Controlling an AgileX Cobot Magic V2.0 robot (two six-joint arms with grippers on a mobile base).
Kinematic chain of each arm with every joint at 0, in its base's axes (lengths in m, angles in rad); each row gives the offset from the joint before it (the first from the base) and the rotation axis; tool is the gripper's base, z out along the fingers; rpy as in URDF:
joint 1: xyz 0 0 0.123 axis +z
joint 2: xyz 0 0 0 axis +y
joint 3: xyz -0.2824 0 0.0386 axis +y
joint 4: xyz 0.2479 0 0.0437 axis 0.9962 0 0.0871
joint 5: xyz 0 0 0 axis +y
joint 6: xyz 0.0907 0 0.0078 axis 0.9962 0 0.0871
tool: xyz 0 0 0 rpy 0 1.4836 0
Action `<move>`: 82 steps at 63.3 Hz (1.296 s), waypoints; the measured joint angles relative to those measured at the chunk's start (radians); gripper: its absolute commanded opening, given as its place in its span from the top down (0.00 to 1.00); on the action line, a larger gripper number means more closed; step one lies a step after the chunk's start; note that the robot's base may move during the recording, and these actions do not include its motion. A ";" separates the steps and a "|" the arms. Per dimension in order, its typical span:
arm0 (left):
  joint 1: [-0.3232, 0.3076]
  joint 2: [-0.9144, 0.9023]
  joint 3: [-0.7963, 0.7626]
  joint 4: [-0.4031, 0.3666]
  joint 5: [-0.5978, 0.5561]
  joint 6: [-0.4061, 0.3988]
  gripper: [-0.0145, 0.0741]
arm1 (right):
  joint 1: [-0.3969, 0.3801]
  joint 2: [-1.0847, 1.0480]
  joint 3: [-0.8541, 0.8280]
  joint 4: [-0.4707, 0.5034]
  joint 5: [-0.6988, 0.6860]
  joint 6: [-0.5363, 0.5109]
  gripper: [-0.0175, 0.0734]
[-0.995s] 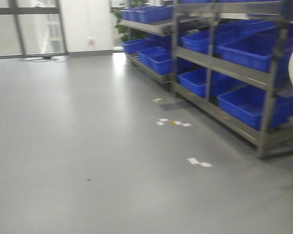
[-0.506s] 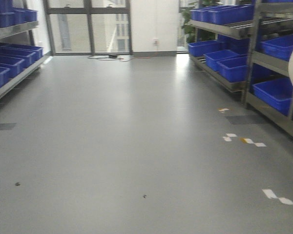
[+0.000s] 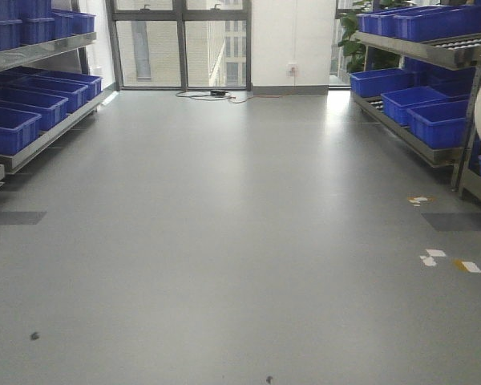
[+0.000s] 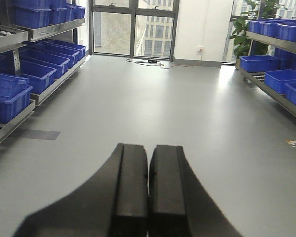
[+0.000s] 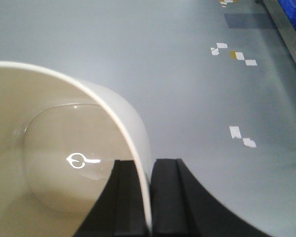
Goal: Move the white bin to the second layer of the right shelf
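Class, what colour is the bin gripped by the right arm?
The white bin is glossy cream-white; the right wrist view shows it best.

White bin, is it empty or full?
Empty as far as shown: the white bin shows a bare bottom, its wall pinched by the right hand.

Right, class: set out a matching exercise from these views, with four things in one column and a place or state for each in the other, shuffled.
1. left end effector
2. right end effector
3. blue crates
4. white tape marks

A. stuck on the grey floor
B. shut, holding nothing
C. on steel shelves along both sides
D. shut on the wall of the white bin

Pairs: 1-B, 2-D, 3-C, 4-A.
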 measured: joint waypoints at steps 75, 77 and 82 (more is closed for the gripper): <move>0.000 0.000 0.000 0.000 0.000 0.000 0.74 | 0.000 0.000 0.000 0.000 0.000 0.000 0.75; 0.000 0.000 0.000 0.000 0.000 0.000 0.74 | 0.000 0.000 0.000 0.000 0.000 0.000 0.75; 0.000 0.000 0.000 0.000 0.000 0.000 0.74 | 0.000 0.000 0.000 0.000 0.000 0.000 0.75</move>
